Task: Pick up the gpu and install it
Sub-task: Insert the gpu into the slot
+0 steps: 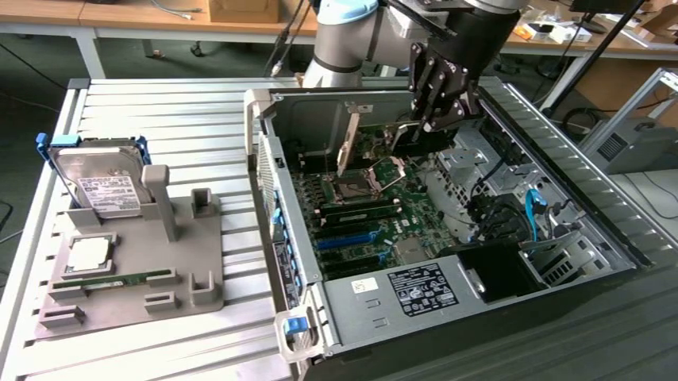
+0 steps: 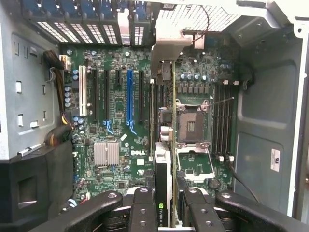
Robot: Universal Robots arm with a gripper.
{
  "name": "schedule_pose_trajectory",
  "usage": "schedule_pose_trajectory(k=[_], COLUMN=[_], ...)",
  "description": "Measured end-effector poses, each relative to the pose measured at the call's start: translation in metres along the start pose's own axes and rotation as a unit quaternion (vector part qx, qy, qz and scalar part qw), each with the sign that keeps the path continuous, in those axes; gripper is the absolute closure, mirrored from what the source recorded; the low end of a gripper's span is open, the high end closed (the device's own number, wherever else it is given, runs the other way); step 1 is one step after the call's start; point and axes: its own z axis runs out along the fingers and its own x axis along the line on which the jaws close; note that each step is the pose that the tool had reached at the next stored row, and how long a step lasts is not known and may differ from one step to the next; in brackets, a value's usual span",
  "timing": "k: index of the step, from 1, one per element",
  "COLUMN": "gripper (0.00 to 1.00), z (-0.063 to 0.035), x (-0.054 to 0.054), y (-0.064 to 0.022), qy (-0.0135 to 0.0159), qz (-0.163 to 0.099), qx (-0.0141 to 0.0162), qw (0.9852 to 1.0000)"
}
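Observation:
My gripper point(image 1: 429, 127) hangs inside the open computer case point(image 1: 593, 198), above the green motherboard point(image 1: 366, 214). It is shut on the gpu point(image 1: 421, 144), which it holds by its black shroud. In the wrist view the gpu point(image 2: 163, 169) is seen edge-on between the black fingers point(image 2: 143, 210) of my gripper point(image 2: 164, 209). Its silver bracket point(image 2: 166, 48) points at the case's slotted rear wall. The card hovers over the board between the blue expansion slot point(image 2: 129, 99) and the processor socket point(image 2: 190, 126), apart from both.
A grey holder point(image 1: 196, 270) on the exterior view's left carries a silver hard drive point(image 1: 101, 182), a processor chip point(image 1: 90, 252) and a slim memory stick point(image 1: 117, 279). The power supply point(image 1: 408, 290) and black drive cage point(image 1: 498, 274) take up the case's near end.

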Motion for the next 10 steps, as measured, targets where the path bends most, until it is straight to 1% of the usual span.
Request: schedule_pose_trajectory(k=[2,5,8,10], gripper=[0.73,0.73,0.73,0.73], z=[0.0032,0.0073,0.0108,0.0123], x=[0.000,0.000,0.000,0.000], y=[0.0001,0.0003,0.0004,0.0005], qy=[0.0000,0.0001,0.0002,0.0002], qz=[0.000,0.003,0.008,0.015], qx=[-0.0012,-0.0055,-0.0113,-0.0124], qw=[1.0000,1.0000,0.9999,0.9998])
